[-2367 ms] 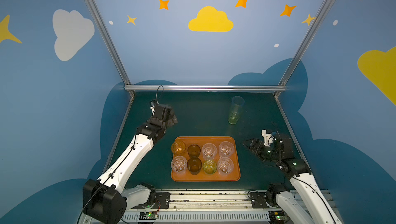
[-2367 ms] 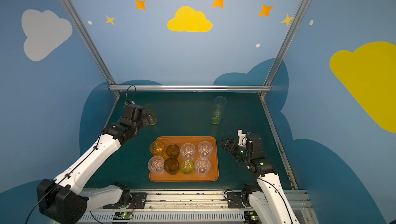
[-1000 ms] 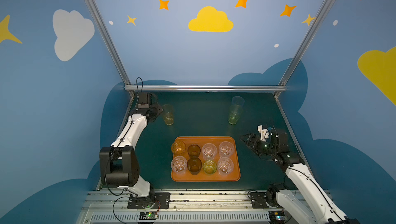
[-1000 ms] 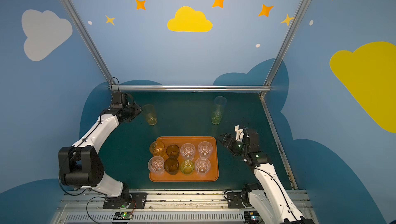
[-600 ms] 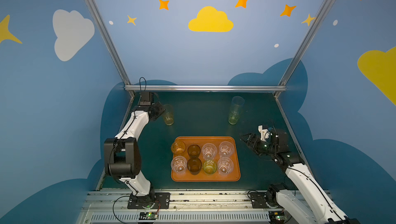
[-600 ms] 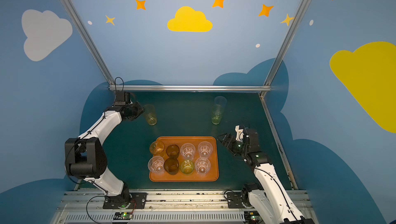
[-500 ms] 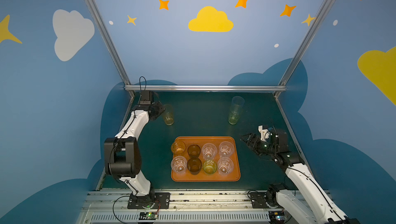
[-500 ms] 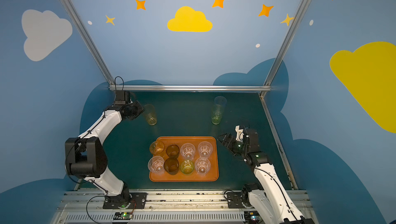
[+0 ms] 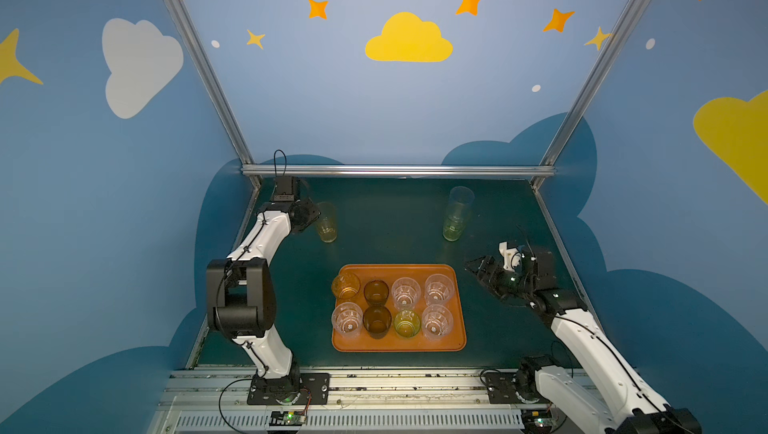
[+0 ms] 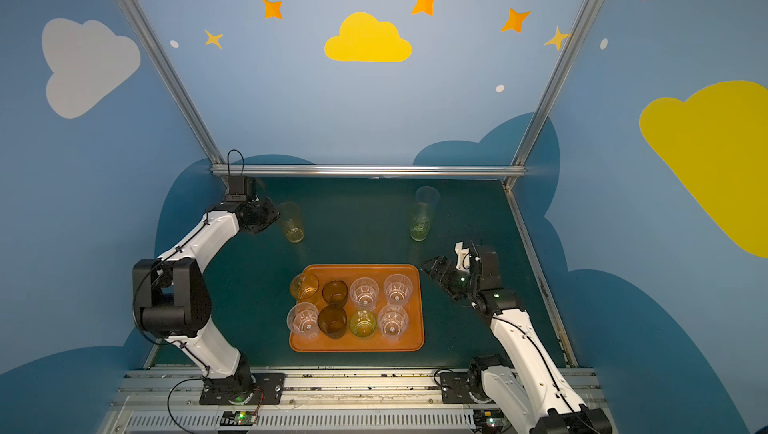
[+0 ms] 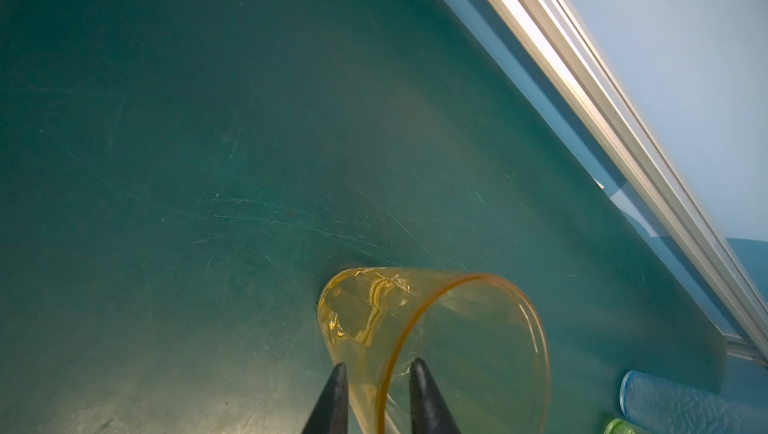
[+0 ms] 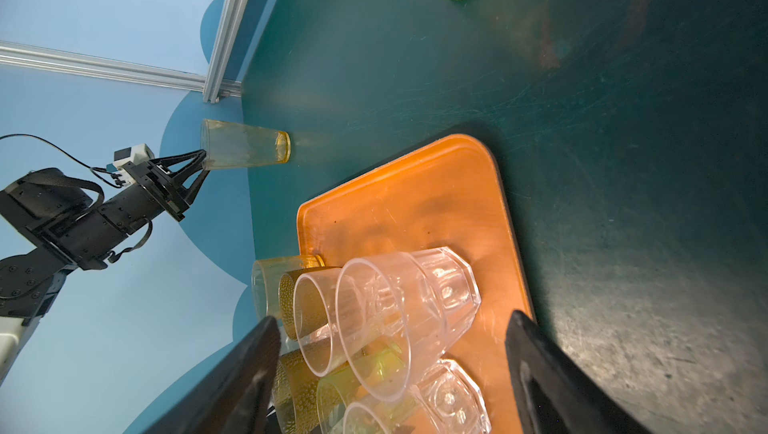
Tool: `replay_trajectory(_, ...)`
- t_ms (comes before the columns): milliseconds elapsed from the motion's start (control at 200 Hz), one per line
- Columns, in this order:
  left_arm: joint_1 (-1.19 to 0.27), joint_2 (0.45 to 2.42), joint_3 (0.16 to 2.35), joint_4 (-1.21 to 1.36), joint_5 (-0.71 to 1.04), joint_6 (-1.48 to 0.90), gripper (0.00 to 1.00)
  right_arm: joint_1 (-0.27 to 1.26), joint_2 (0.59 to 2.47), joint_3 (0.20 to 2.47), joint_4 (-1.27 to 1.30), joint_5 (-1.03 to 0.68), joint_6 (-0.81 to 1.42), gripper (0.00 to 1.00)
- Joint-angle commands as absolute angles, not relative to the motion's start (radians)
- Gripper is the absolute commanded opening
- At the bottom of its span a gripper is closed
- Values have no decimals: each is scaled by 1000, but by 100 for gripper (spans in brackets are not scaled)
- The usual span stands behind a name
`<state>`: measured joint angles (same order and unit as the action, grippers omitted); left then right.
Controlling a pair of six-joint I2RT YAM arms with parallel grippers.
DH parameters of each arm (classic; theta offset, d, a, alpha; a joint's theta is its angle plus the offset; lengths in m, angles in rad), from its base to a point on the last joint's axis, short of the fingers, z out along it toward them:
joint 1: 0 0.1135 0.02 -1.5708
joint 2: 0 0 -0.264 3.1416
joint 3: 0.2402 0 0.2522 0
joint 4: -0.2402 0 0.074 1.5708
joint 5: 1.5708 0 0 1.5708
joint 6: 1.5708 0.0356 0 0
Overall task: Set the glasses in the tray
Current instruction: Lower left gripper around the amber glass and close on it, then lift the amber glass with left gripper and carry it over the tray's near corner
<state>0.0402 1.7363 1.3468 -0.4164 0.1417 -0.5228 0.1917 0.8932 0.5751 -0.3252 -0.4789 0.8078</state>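
Left pincer (image 11: 379,369): its two dark fingers stand narrowly apart astride the rim of the amber glass (image 9: 326,224), one inside the wall and one outside. Whether they press the wall cannot be told. Right pincer (image 9: 477,271): fingers wide apart and holding nothing, poised just off the tray's right edge.

Surface: a dark green, scratched counter (image 9: 395,220). It is enclosed by blue walls (image 9: 332,99) painted with clouds and stars and by an aluminium frame (image 9: 395,170).

Hard to make out: in both top views the left wrist covers the fingers of its pincer. The left wrist view cuts off the near part of the amber glass's rim. A green glass (image 9: 453,228) and a blue glass (image 9: 460,199) stand together at the right rear; whether they are nested cannot be told.

Task items: the amber glass stands upright at the left rear, well apart from the tray (image 9: 399,272). The tray lies at the middle front and holds eight short glasses (image 9: 406,293) in two rows of four.
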Motion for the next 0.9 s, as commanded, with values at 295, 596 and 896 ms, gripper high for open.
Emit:
replay_trajectory(295, 43, 1750, 1365, -396, 146, -503, 4, 200, 910, 616, -320, -466, 813, 84)
replay_trajectory(596, -5, 1644, 1295, -339, 149, -524, 4, 197, 891, 617, -329, -472, 822, 84)
replay_trajectory(896, -122, 1525, 1224, -348, 99, -521, 4, 198, 845, 607, -356, -466, 810, 84)
